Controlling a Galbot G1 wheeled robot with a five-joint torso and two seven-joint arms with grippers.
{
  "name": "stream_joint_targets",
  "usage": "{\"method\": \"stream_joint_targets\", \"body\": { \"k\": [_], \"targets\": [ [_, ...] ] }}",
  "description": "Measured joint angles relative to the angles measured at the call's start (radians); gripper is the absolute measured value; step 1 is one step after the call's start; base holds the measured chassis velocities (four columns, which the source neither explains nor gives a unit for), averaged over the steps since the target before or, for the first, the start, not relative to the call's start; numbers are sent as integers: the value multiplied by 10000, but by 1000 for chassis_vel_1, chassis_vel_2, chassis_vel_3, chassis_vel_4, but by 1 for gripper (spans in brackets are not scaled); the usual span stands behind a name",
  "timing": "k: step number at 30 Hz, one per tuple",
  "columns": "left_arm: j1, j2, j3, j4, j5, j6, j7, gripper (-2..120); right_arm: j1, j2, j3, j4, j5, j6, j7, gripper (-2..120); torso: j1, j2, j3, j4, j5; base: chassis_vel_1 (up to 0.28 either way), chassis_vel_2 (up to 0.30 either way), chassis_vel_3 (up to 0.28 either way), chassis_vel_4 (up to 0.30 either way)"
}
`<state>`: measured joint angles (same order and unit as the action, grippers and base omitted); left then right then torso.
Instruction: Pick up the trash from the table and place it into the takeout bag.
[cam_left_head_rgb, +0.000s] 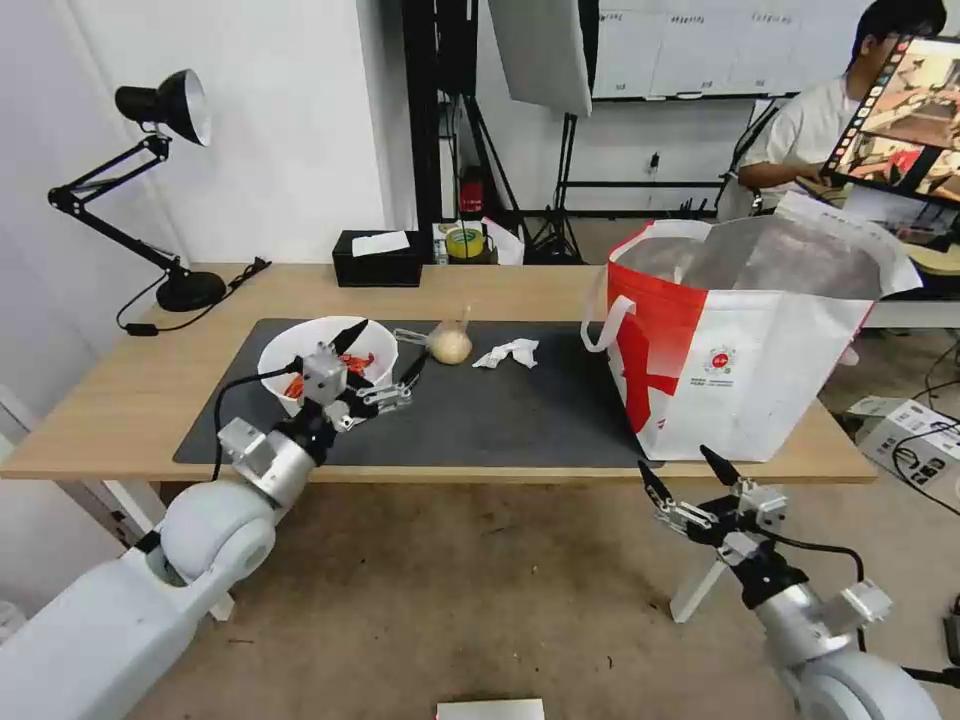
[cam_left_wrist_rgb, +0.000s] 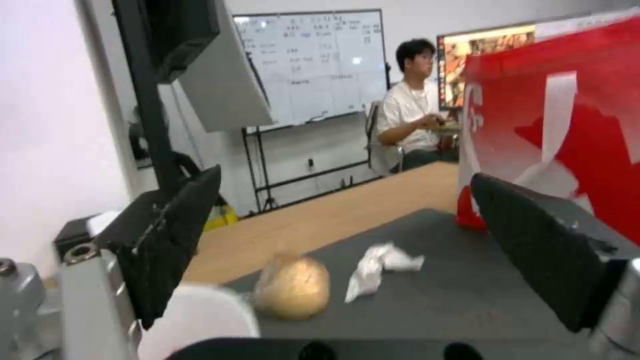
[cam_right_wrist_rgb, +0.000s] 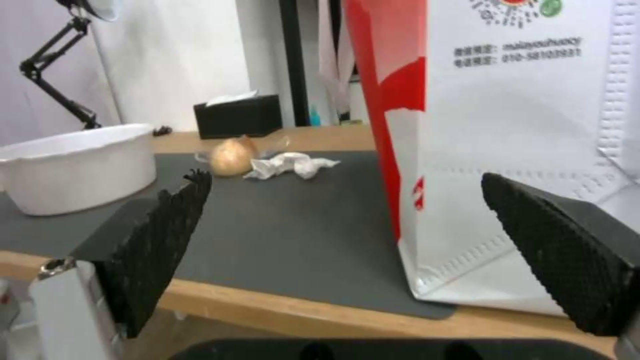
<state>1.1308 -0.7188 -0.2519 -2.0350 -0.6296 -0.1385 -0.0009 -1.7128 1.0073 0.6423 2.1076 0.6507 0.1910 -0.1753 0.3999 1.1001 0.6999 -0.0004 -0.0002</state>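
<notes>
On the left of the dark mat (cam_left_head_rgb: 500, 420) stands a white bowl (cam_left_head_rgb: 285, 350) holding red crayfish shells (cam_left_head_rgb: 362, 360). My left gripper (cam_left_head_rgb: 388, 348) hovers open over the bowl's right rim with nothing between its fingers. The bowl's rim (cam_left_wrist_rgb: 200, 315) sits by one finger (cam_left_wrist_rgb: 173, 240). A small clear bag of beige food (cam_left_head_rgb: 450, 345) and a crumpled tissue (cam_left_head_rgb: 508, 352) lie mid-mat. The red-and-white takeout bag (cam_left_head_rgb: 740, 340) stands open at the table's (cam_left_head_rgb: 140, 385) right end. My right gripper (cam_left_head_rgb: 678, 465) is open below the table's front edge, before the bag (cam_right_wrist_rgb: 507, 150).
A black desk lamp (cam_left_head_rgb: 165, 200) stands at the table's back left, with a black tissue box (cam_left_head_rgb: 378, 258) and a tape roll (cam_left_head_rgb: 465, 242) along the back edge. A cardboard box (cam_left_head_rgb: 915, 435) lies on the floor at the right. Bare mat stretches between tissue and bag.
</notes>
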Motion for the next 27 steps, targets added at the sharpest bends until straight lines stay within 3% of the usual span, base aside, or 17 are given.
{"method": "stream_joint_targets", "body": {
  "k": [2,3,5,8,12,14,20,27],
  "targets": [
    [1016,-104,-974,-65,156,-197,150,100,1,3,-2,24,-27,1,6,100,0,0,0,6,4,0,0,0,0],
    [1016,-104,-974,-65,156,-197,150,100,1,3,-2,24,-27,1,6,100,0,0,0,6,4,0,0,0,0],
    [2180,-330,-1912,-87,212,-296,268,100,-7,17,-30,13,-35,60,17,100,0,0,0,8,-5,0,0,0,0],
    [3015,-591,-2612,-24,388,-495,416,100,-13,56,-62,-50,-76,143,14,100,0,0,0,4,6,0,0,0,0],
    [4355,-1372,-3474,136,807,-1043,778,100,-40,160,-123,-149,-190,278,3,100,0,0,0,4,5,0,0,0,0],
    [5385,-2365,-3965,217,1326,-1522,1082,100,-91,209,-135,-271,-448,457,3,100,0,0,0,3,2,0,0,0,0],
    [6358,-3132,-4334,134,1670,-1407,1288,100,-173,247,-139,-529,-1337,723,47,100,0,0,0,5,2,0,0,0,0],
    [6575,-3577,-4357,305,1992,-1410,1292,100,-198,312,-252,-790,-1887,946,134,100,0,0,1,4,2,0,0,0,0]
  ]
}}
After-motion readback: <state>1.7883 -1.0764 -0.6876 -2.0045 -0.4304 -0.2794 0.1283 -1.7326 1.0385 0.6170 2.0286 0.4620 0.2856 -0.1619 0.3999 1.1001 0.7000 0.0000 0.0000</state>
